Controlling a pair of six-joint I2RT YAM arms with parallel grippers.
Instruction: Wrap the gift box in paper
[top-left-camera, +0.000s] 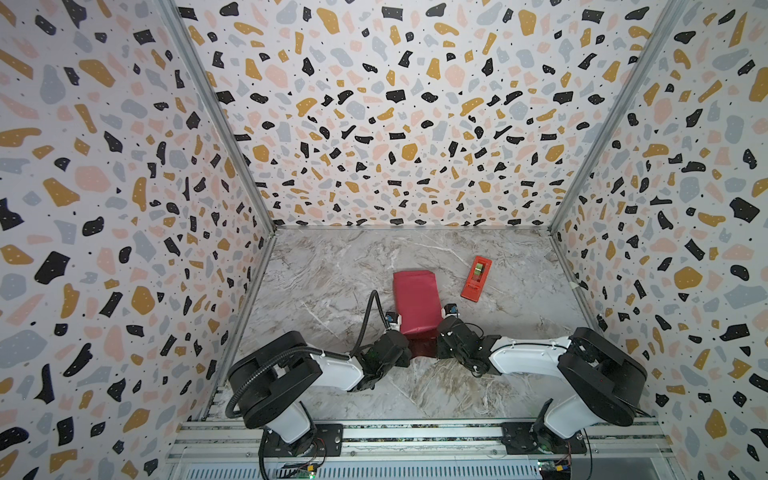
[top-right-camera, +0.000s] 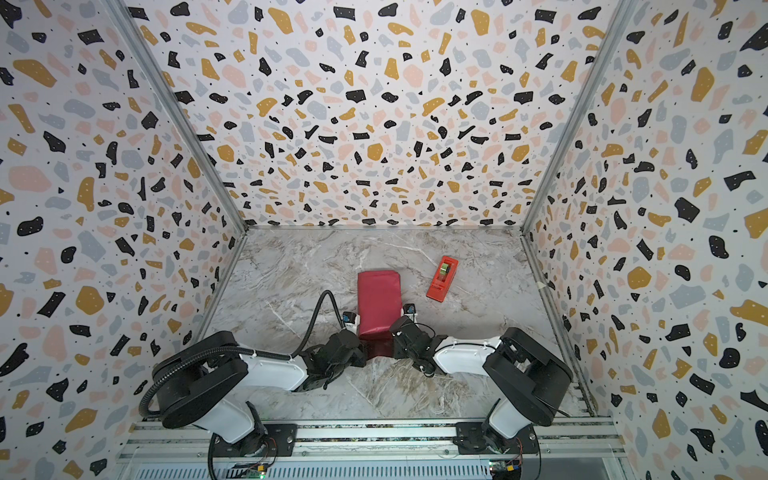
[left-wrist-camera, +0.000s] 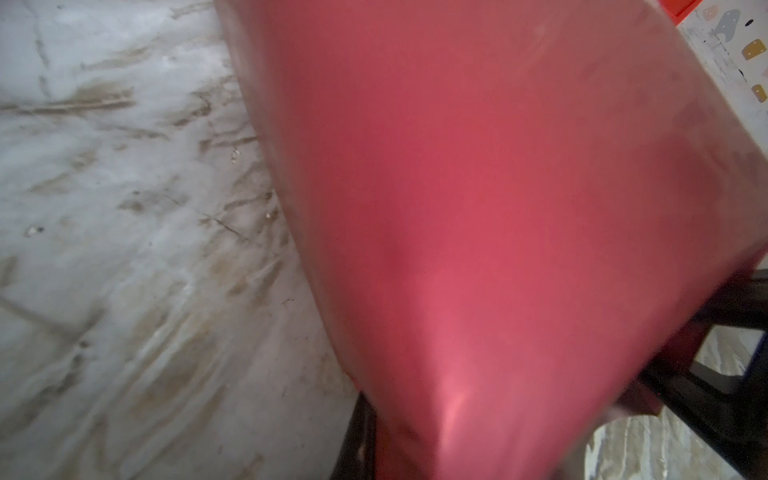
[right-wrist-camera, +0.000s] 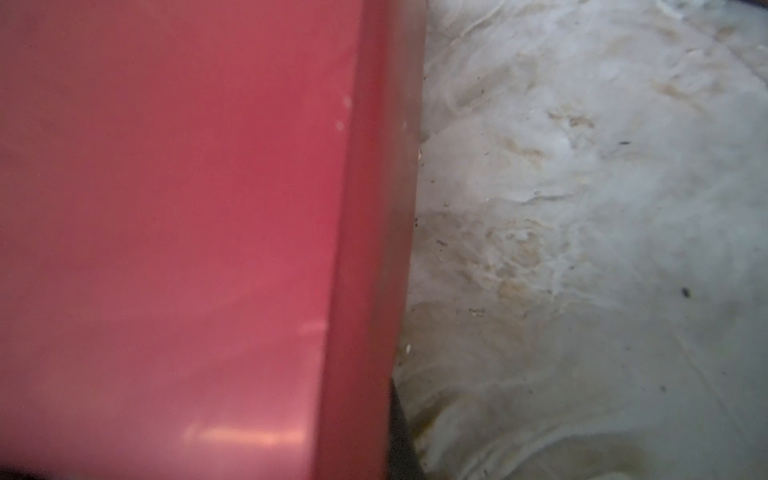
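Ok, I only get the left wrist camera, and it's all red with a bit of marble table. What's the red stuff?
Observer: That's the paper, folded into one long red bundle lying on the table.
Operator: Is my arm there alone?
Observer: No. In both top views the left gripper and the right gripper are shut on the bundle's near end, one on each side.
Operator: And the orange bit in my corner?
Observer: That's the tape dispenser, on the table to the right of the paper's far end, not touching it.
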